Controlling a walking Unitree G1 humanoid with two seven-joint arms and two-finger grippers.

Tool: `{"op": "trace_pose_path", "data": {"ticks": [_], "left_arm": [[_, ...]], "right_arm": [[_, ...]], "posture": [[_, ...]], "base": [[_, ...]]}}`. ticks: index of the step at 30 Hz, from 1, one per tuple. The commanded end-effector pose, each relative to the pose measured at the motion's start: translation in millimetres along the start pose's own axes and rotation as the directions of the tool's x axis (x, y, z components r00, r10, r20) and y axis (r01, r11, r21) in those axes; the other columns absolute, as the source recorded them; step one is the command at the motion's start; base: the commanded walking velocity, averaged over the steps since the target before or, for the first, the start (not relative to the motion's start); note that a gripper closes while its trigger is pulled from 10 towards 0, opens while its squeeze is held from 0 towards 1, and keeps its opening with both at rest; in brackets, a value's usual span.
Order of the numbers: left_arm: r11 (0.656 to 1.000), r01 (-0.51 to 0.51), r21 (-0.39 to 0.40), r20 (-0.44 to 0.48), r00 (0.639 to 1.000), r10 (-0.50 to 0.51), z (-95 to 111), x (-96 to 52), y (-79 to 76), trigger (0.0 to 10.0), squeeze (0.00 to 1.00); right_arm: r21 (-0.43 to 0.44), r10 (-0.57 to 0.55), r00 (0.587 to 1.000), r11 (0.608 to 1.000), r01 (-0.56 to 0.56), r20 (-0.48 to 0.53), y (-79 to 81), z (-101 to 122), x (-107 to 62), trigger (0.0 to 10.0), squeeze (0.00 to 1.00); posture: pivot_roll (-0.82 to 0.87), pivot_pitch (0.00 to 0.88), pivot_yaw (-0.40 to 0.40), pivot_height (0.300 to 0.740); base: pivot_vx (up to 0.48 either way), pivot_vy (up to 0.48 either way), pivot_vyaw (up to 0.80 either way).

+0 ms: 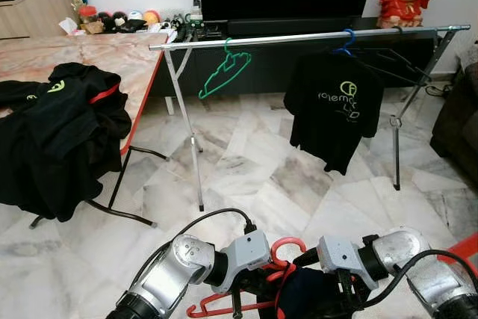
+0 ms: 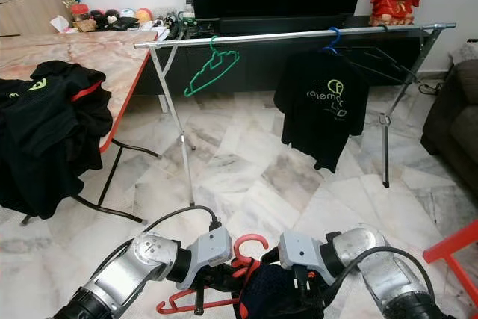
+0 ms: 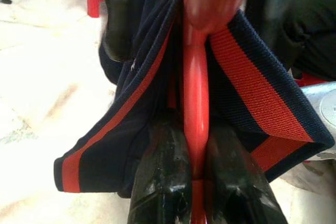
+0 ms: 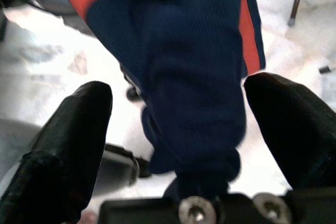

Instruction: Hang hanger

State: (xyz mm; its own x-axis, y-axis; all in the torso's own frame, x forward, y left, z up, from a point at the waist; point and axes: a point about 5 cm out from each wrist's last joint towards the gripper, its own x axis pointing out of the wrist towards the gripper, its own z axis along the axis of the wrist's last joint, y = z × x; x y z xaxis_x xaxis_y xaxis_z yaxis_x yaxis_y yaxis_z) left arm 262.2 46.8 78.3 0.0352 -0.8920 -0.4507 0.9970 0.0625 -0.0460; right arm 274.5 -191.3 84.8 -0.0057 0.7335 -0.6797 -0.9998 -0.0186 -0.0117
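Red hanger [image 1: 287,248] sits low between both arms in the left eye view, hook upward, well apart from the rail [image 1: 299,37] ahead. The right eye view shows the same. In the left wrist view, the left gripper [image 3: 197,156] has its jaws clenched on the hanger's neck, with the navy shirt [image 3: 236,77] draped around. In the right wrist view, the right gripper [image 4: 178,114] stands released, the cloth hanging between its jaws.
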Motion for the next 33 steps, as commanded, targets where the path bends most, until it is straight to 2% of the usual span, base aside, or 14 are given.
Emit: {"op": "trace_pose_path", "data": {"ticks": [1,5,6,7,8,9,19,33], "left_arm": [[1.0,0.009,0.016,0.036,0.999,-0.01,7.4,-1.2,-0.8,10.0,0.0],[1.0,0.014,0.018,0.037,0.999,-0.015,8.4,-1.2,-1.1,10.0,0.0],[1.0,0.015,0.019,0.037,0.999,-0.015,8.9,-1.2,-1.1,10.0,0.0],[1.0,0.015,0.021,0.036,0.999,-0.016,9.2,-1.3,-1.0,10.0,0.0],[1.0,0.016,0.022,0.036,0.999,-0.016,9.4,-1.4,-1.0,10.0,0.0],[1.0,0.016,0.022,0.035,0.999,-0.017,9.6,-1.6,-1.0,10.0,0.0],[0.999,0.012,0.033,0.024,1.0,-0.013,11.3,-3.4,0.6,10.0,0.0],[0.998,-0.006,0.058,0.018,1.0,0.005,14.9,-4.5,5.9,10.0,0.0]], "right_arm": [[-0.033,-0.017,1.0,0.999,0.016,-0.006,-4.3,3.8,-0.7,10.0,0.0],[-0.04,-0.055,0.998,0.998,0.055,0.003,-10.0,5.4,2.3,10.0,0.0],[-0.034,-0.044,0.999,0.998,0.045,0.01,-10.1,5.7,3.9,9.5,0.0],[-0.03,-0.033,0.999,0.999,0.033,0.02,-10.1,6.0,5.6,2.4,0.0],[-0.027,-0.025,0.999,0.999,0.025,0.026,-10.0,6.1,6.7,2.4,0.0],[-0.019,-0.012,0.999,1.0,0.013,0.035,-9.4,6.3,7.7,0.0,0.0],[-0.008,0.058,0.998,0.998,-0.058,0.029,-7.1,5.2,14.6,0.0,0.0],[-0.013,0.069,0.998,0.998,-0.068,0.014,-10.2,4.9,12.7,0.0,0.0]], "posture": [[-0.02,0.064,0.031,0.74],[-0.02,0.068,0.03,0.74],[-0.02,0.071,0.03,0.74],[-0.01,0.072,0.03,0.74],[-0.01,0.072,0.03,0.74],[-0.01,0.073,0.029,0.74],[0.0,0.077,0.025,0.74],[0.0,0.081,0.021,0.74]], "base": [[0.0,0.0,0.0],[0.0,0.0,0.0],[0.0,0.0,0.0],[0.0,0.0,0.0],[0.0,0.0,0.0],[0.0,0.0,0.0],[0.0,0.0,0.0],[0.0,0.0,0.0]]}}
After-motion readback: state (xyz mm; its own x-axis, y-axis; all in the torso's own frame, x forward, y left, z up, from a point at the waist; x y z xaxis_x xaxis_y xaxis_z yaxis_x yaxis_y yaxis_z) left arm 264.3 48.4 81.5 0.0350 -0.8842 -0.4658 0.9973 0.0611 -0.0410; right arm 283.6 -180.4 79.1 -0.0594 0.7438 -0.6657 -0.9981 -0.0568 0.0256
